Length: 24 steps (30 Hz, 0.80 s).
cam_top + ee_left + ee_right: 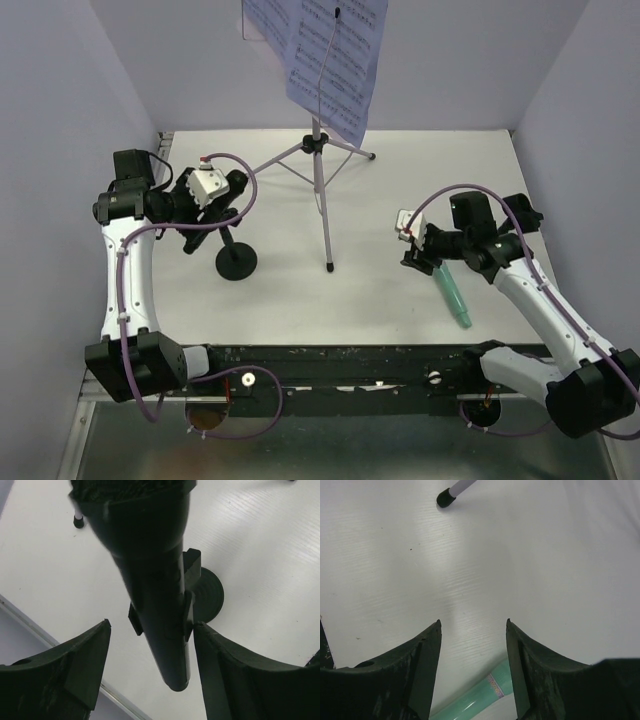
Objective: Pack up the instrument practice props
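Observation:
A black round-based clip holder (236, 262) stands left of centre, its base (212, 592) on the white table. Its clip grips a dark tapered body (155, 590) that points down between my left gripper's (150, 625) open fingers, close against the right finger (225, 670). In the top view my left gripper (200, 238) sits just up-left of the holder. A teal microphone (455, 298) lies flat at right. My right gripper (418, 258) hovers open over its upper end, and the teal handle (485, 695) shows low between the fingers (425, 660). White sheet-music pages (330, 60) hang on the silver tripod pole (320, 190).
The tripod's legs spread across the table's back centre, with one black-capped foot (330, 267) between the arms, and a foot shows in each wrist view (445, 499) (78, 521). Lilac walls close in the left, back and right. A black rail (340, 360) runs along the near edge.

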Each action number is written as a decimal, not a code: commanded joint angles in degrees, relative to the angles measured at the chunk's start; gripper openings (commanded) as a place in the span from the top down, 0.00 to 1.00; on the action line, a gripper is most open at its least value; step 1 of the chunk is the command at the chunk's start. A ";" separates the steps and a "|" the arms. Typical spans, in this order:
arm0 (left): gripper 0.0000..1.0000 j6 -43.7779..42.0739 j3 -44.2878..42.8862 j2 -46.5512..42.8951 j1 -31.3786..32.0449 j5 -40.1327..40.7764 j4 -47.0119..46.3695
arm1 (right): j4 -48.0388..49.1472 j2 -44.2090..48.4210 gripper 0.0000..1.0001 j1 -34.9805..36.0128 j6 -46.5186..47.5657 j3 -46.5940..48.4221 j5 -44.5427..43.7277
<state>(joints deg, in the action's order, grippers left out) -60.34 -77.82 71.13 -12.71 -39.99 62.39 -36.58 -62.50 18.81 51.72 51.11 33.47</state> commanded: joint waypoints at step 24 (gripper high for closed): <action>1.00 -7.27 2.67 -6.88 4.00 -23.37 16.63 | 2.47 -7.81 0.36 11.07 -5.39 7.95 8.09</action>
<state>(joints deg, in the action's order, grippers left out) -71.13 -77.54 70.59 -11.60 -53.30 75.13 -36.36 -68.53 27.81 49.19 56.40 37.26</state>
